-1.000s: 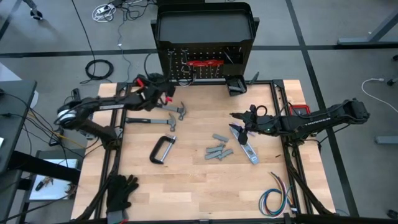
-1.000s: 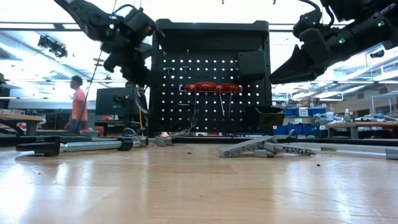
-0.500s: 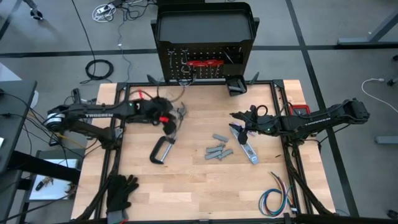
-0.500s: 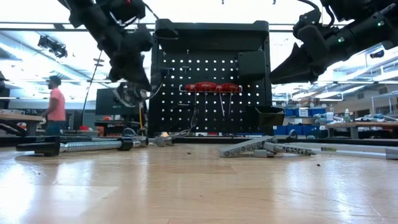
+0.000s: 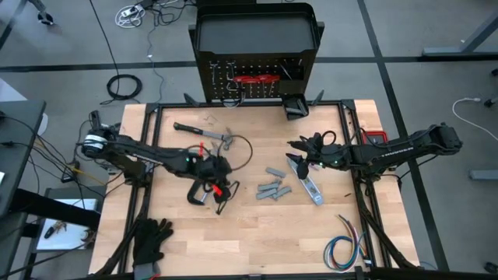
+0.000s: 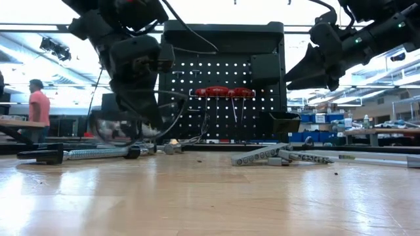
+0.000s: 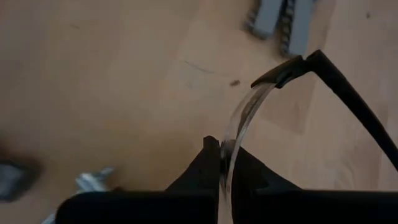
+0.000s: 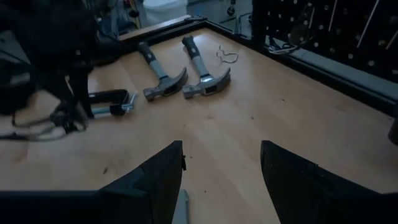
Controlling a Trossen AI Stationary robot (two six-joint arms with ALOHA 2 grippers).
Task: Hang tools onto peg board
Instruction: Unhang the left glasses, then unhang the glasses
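Clear-lensed safety glasses with black arms (image 7: 241, 115) are pinched at the lens by the left gripper (image 7: 221, 152), low over the worktop's left-centre, right above the black C-clamp (image 5: 196, 194). Two black-handled steel hammers (image 8: 158, 70) lie toward the far edge, where the upright black perforated peg board (image 5: 257, 74) stands. The right gripper (image 8: 221, 168) waits near the right edge, jaws released. Likely step: carrying the glasses. Next move calls for setting them down on the worktop.
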